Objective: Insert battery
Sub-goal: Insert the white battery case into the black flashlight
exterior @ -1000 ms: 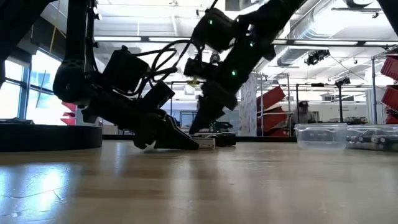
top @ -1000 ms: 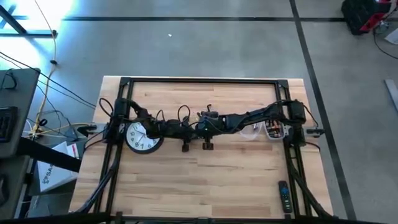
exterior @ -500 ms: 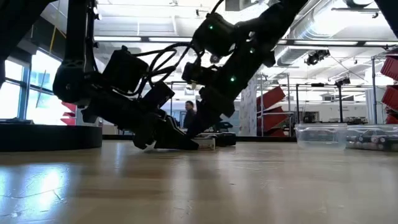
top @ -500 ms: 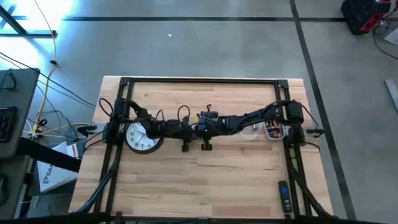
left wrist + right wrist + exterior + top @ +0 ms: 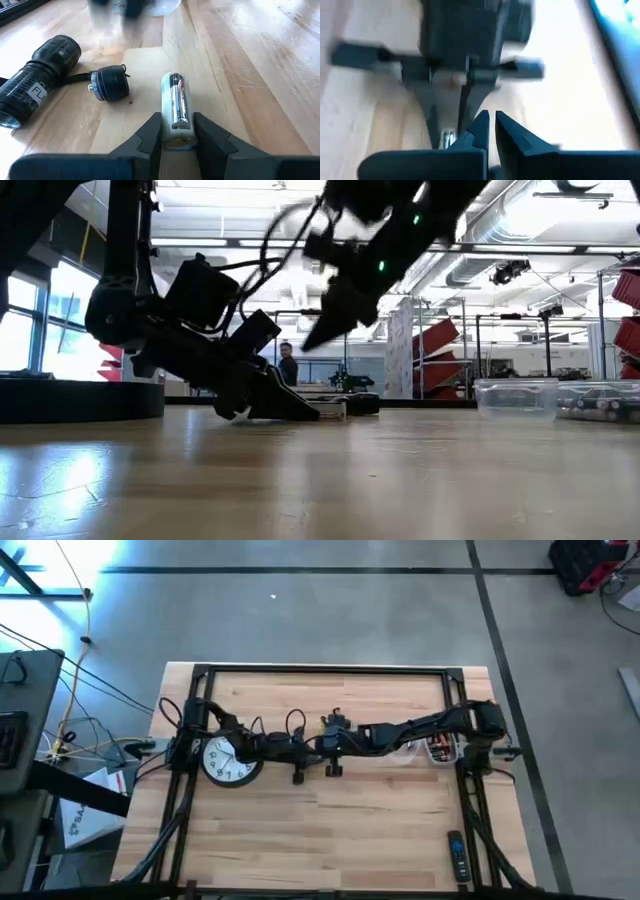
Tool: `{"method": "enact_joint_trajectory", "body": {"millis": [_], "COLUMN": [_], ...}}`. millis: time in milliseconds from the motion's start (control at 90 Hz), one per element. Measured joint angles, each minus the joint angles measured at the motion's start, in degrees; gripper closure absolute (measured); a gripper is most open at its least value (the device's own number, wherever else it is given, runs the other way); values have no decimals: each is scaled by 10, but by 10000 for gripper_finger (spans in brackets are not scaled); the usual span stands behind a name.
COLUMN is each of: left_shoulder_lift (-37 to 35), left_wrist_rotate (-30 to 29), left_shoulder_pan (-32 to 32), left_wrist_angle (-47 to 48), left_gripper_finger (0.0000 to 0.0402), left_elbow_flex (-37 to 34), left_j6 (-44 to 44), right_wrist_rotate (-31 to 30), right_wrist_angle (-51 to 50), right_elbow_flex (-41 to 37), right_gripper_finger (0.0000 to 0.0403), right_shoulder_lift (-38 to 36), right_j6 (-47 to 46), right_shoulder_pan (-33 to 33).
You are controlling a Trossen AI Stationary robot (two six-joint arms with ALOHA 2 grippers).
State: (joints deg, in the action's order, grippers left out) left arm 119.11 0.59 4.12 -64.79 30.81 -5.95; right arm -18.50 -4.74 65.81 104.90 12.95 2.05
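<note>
Gripping battery holder (image 5: 176,111) at table (image 5: 330,830) centre: left gripper (image 5: 177,131) clenched on it | right gripper (image 5: 489,125) raised, nearly closed, empty | flashlight (image 5: 35,80) and cap (image 5: 109,83) apart; insertion pending.

Battery holder: pale, translucent cylindrical plastic battery carrier (image 5: 176,112) lying on its side on the wood, one end pinched between the left gripper's dark fingers (image 5: 148,137).
Battery: silver, red and black cell (image 5: 177,101) seated lengthwise in the carrier, label up.
Flashlight body: black, knurled cylindrical flashlight (image 5: 36,75) with a white label, lying on its side beside the carrier, apart from it.
End cap: black round cap (image 5: 109,83) on its side, between flashlight body and carrier, a thin dark lanyard running back to the body.
</note>
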Motion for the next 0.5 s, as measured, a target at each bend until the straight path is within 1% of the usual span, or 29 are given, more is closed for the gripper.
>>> {"method": "enact_joint_trajectory", "body": {"millis": [122, 278, 500], "left_shoulder_lift": [-16, -50, -110], "left_wrist_rotate": [2, 5, 8], "left_shoulder_pan": [0, 0, 0], "left_wrist_angle": [16, 58, 107], "left_gripper_finger": [330, 330, 330], "left_elbow_flex": [-3, -3, -2], "left_j6": [7, 10, -8], "right_wrist_rotate": [-22, -23, 10], "right_wrist_angle": [65, 184, 325], "right_elbow_flex": [-63, -149, -228], "right_gripper_finger": [403, 403, 399], "right_shoulder_lift": [-34, -49, -49], "right_j6": [6, -5, -4], "right_shoulder_pan": [15, 29, 33]}}
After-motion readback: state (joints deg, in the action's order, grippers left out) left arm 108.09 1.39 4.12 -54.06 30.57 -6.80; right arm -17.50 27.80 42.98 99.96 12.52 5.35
